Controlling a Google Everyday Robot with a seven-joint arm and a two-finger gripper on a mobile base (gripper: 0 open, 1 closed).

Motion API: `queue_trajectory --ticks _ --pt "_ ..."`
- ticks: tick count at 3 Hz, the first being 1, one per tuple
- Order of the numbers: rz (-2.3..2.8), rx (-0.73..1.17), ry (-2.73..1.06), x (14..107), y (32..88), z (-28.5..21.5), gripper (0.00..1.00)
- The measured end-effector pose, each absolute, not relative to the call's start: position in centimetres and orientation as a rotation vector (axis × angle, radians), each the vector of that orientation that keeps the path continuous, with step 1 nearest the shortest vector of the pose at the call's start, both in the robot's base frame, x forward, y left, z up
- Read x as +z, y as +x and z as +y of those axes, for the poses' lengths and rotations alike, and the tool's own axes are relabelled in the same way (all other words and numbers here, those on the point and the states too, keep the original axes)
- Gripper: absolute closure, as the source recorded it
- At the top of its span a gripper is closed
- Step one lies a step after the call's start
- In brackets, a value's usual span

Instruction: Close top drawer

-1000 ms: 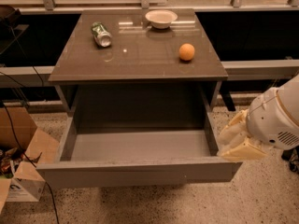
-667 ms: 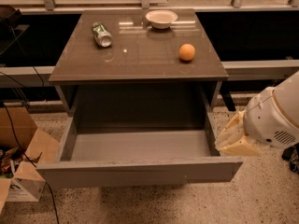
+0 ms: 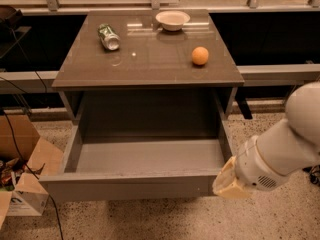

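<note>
The top drawer (image 3: 130,186) is a wide grey box, pulled far out of the cabinet, and its grey inside is bare. Its flat front panel faces me at the bottom of the camera view. My gripper (image 3: 227,181) is at the right end of that front panel, at its right corner, with the cream fingers against or just beside it. The white arm comes in from the right edge.
On the cabinet top (image 3: 150,64) lie a green can (image 3: 108,36) on its side, a white bowl (image 3: 172,20) and an orange (image 3: 200,55). A cardboard box (image 3: 22,169) and cables sit on the floor to the left. A dark counter runs behind the cabinet.
My gripper has moved left and a little down, from beside the drawer's right side to the right end of its front panel. The drawer stands as open as before.
</note>
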State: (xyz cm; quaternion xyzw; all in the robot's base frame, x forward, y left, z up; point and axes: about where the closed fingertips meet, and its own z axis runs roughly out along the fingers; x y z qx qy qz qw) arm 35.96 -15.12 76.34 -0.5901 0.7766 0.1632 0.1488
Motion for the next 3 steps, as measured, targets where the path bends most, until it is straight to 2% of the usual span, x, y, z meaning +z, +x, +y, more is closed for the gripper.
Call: queue_trajectory --ticks 1,3 --pt "2.253 0.542 -1.677 70.6 36.0 -14.6 1.0" --pt "2.243 0.573 -1.642 64.3 40.2 -15.2 1.0"
